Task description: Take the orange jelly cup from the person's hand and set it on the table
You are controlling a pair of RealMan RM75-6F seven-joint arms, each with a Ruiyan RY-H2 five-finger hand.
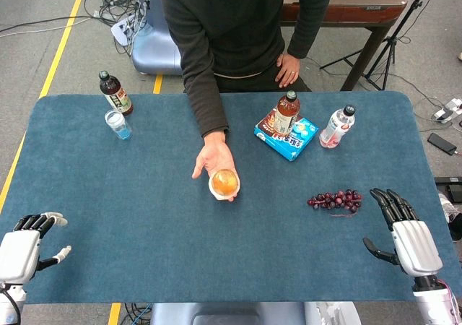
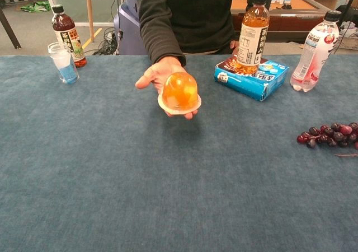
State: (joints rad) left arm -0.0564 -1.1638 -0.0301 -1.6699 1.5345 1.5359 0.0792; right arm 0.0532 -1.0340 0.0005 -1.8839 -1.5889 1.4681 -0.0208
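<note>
1. At the middle of the blue table (image 1: 144,267): the orange jelly cup (image 2: 180,92), dome up with its white rim down, rests on the person's hand (image 2: 162,73), palm up and held above the cloth.
2. Near left corner: the left hand (image 1: 25,245), fingers apart and lightly curled, holding nothing, well apart from the jelly cup, which lies to its far right.
3. Near right edge: the right hand (image 1: 404,231), fingers extended and spread, holding nothing; the cup is well to its left. Neither hand shows in the chest view.
4. Between the right hand and the cup: a bunch of dark grapes (image 2: 330,135) lying on the cloth.
5. Far right of the cup: an amber tea bottle (image 2: 250,35) standing on a blue packet (image 2: 260,79); label writing too small to read.
6. Beside the packet, further right: a clear bottle with pink-and-white label (image 2: 314,51); text illegible.
7. Far left: a dark drink bottle (image 2: 67,35) and, just beside it, a small clear plastic cup (image 2: 62,63); label print unreadable.
</note>
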